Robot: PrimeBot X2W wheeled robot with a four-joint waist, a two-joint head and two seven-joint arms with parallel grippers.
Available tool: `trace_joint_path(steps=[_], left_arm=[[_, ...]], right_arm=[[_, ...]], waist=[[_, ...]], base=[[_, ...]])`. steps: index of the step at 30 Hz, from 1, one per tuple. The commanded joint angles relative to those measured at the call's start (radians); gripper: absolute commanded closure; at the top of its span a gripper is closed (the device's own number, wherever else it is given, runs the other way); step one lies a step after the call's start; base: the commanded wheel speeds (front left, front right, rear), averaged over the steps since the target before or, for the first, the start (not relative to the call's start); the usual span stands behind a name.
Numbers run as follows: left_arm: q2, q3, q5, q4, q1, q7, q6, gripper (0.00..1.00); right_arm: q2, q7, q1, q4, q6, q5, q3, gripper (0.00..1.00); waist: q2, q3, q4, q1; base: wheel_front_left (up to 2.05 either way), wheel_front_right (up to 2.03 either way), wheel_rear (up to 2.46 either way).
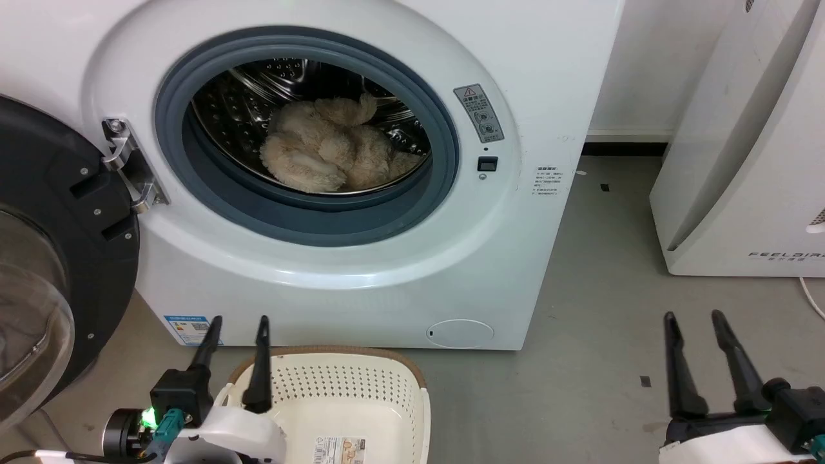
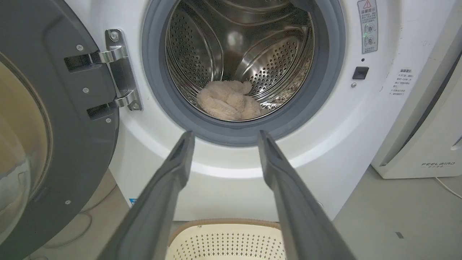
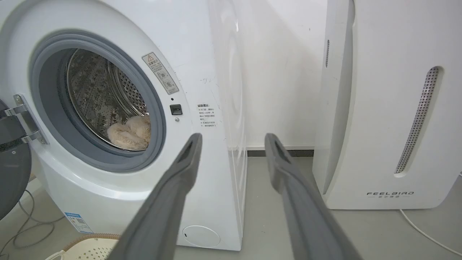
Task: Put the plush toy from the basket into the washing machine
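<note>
The plush toy (image 1: 322, 154) sits in the washing machine (image 1: 387, 290) — the basket (image 1: 361, 386), partly cropped, looks empty — so left gripper (image 1: 239, 320) and right gripper (image 1: 693, 316) hang spread, holding nothing.

a white appliance (image 1: 741, 161) stands upright on the grey floor (image 1: 599, 290) at the right of the head view, its curved front split by a long dark seam. grey lettering (image 3: 389, 194) runs low on its front, and a tall perforated slot (image 3: 417, 119) rises above that. a white cable (image 3: 422, 231) leaves its lower right corner and trails over the floor. behind it is a white wall (image 1: 657, 64), with pale skirting over a dark strip (image 1: 622, 149) at floor level. small dark marks (image 1: 645, 381) dot the floor. thin grey cables (image 3: 32, 224) lie looped on the floor at the left of the right wrist view.
</note>
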Motion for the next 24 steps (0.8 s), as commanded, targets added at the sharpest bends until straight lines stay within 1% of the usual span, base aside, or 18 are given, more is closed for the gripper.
trace_joint_path(steps=[1,24], left_arm=[[0.0,0.0,0.0,0.0,0.0,0.0,0.0,1.0],[-0.001,-0.008,0.009,-0.043,0.014,0.042,0.011,1.0]], right_arm=[[0.0,0.0,0.0,0.0,0.0,0.0,0.0,1.0],[0.0,0.042,-0.006,-0.006,0.0,-0.024,0.011,1.0]], waist=[[0.0,0.0,0.0,0.0002],[0.0,-0.004,-0.005,0.0002]], base=[[0.0,0.0,0.0],[0.0,0.0,0.0]])
